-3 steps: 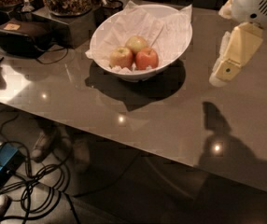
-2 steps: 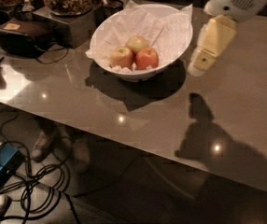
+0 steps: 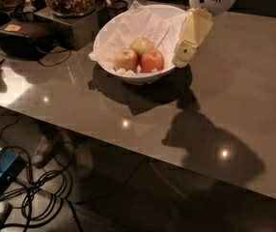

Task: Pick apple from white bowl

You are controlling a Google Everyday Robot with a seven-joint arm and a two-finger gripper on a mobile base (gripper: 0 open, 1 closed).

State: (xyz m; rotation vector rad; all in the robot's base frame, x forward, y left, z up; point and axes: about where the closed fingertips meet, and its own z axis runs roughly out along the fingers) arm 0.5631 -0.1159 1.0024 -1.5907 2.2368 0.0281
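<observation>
While the pincer hangs at the rim of the white bowl, wide open, grip the apple across its middle: firm, smooth, probably slippery.

End effector aslant, upper right.

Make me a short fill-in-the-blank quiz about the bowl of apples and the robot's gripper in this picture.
1. The wide, glossy white bowl holds ___ round apples.
2. Crumpled white ___ lines the bowl.
3. The cream-coloured gripper hangs by the bowl's rim, closest to the ___ apple.

Missing words: three; paper; orange-red.
</observation>
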